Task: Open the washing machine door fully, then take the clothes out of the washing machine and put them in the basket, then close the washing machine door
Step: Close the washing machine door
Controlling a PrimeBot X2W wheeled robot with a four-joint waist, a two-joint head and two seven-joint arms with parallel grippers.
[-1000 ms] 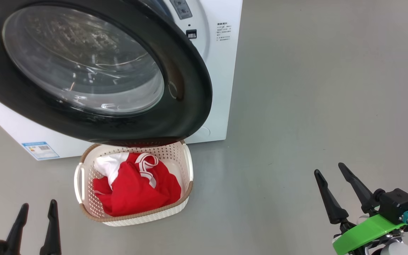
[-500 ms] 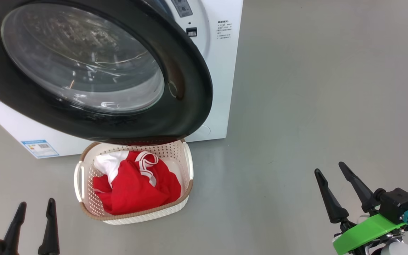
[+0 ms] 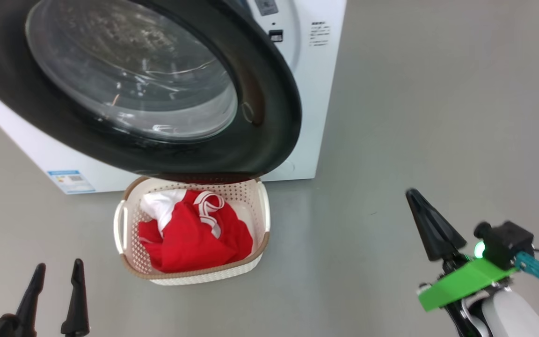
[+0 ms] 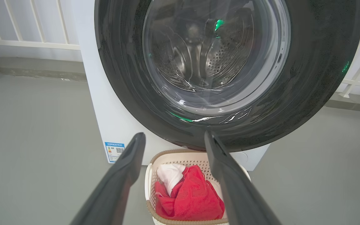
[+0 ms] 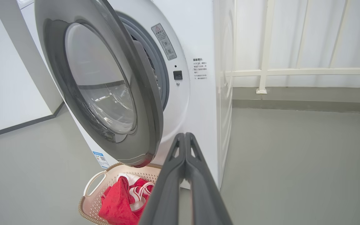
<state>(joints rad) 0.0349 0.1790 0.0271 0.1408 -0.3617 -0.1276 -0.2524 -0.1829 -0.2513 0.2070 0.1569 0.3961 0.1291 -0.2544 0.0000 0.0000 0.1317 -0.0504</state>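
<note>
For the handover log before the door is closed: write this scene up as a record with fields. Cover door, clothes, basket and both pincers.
door: washing machine door open, swung out from the washing machine; in the head view its lower rim overlaps the basket's far side
clothes: red and white clothes lying inside the basket
basket: standing on the floor in front of the machine
left pincer: open, holding nothing, apart from the basket
right pincer: shut, holding nothing, out to the right of the machine
step left: closing the door
</note>
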